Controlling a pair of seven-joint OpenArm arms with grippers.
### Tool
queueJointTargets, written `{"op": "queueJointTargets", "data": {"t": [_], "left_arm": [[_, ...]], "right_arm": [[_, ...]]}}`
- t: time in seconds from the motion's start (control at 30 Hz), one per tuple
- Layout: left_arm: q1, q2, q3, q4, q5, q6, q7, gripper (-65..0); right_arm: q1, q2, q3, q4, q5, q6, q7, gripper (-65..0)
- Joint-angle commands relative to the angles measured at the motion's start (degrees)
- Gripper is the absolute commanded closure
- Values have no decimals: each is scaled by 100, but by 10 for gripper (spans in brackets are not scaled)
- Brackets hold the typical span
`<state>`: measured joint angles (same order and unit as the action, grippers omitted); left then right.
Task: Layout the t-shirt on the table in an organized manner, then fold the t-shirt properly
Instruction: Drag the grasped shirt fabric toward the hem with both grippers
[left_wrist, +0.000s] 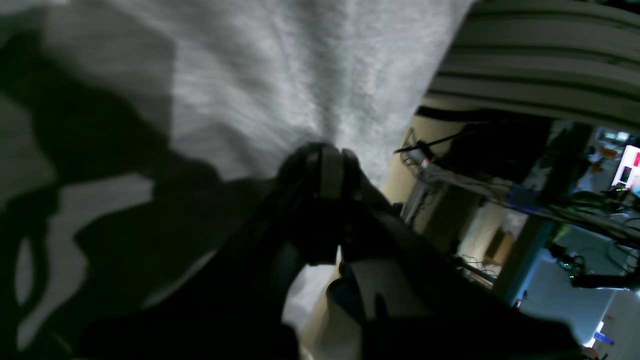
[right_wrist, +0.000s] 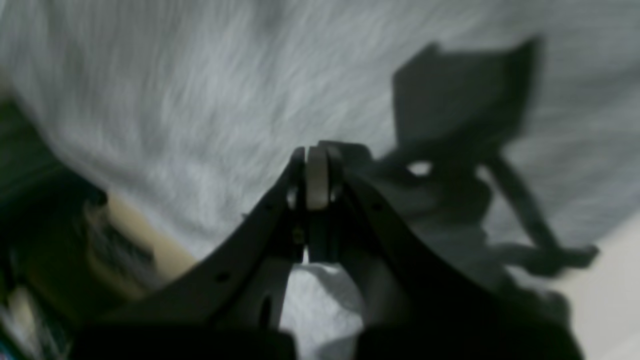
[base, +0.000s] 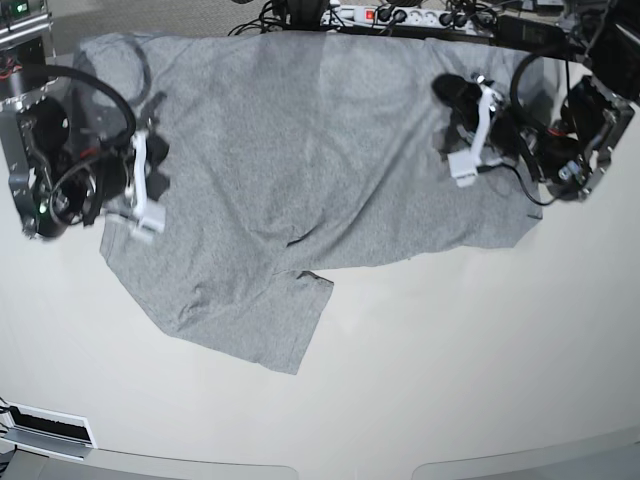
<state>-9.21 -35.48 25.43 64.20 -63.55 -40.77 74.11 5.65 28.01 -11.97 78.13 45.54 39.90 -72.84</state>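
White table (base: 450, 380) holds the t-shirt (base: 300, 170); left end effector (base: 462, 170) and right end effector (base: 143, 222) move empty above it.

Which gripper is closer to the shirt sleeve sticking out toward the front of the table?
Right. The right gripper is empty above the t-shirt just up-left of that sleeve; the left gripper hovers empty far across, near the opposite edge.

Both arms reach inward from opposite sides, wrists lowered. The left gripper (left_wrist: 332, 157) has its jaws fully closed, holding nothing above the grey fabric. The right gripper (right_wrist: 317, 167) is likewise fully closed, with nothing between its fingertips.
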Motion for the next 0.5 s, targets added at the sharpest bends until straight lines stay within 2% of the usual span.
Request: {"op": "queueJointTargets", "data": {"t": [0.0,0.07,0.13,0.17,0.23,0.27,0.37,0.47], "left_arm": [[-221,-190,-50,17,138,77,63,0],[-444,-236,-50,17,44,77,-79,0],[-647,-258,-50,17,184,77,-393,0],[-723,-260,-50,17,378,77,-651,0],[-841,-256,-50,17,951,299,-1298,0],[-876,-225,-50,17,1276,457,-1580,0],[-892,-74,-50,17,2103,872,-1864,0],[-881,59,-50,17,2236,953,-1858,0]], "right_arm": [[201,59,39,195,118,10,214,0],[326,57,39,240,92,10,675,0],[411,55,39,238,-304,10,1408,0],[459,24,39,238,-682,10,1768,0],[557,-39,39,236,-1373,-28,2328,0],[581,-70,39,236,-1650,-249,2533,0],[597,-227,39,190,-2192,-667,2837,0],[636,-420,39,-101,-2225,-516,2837,0]]}}
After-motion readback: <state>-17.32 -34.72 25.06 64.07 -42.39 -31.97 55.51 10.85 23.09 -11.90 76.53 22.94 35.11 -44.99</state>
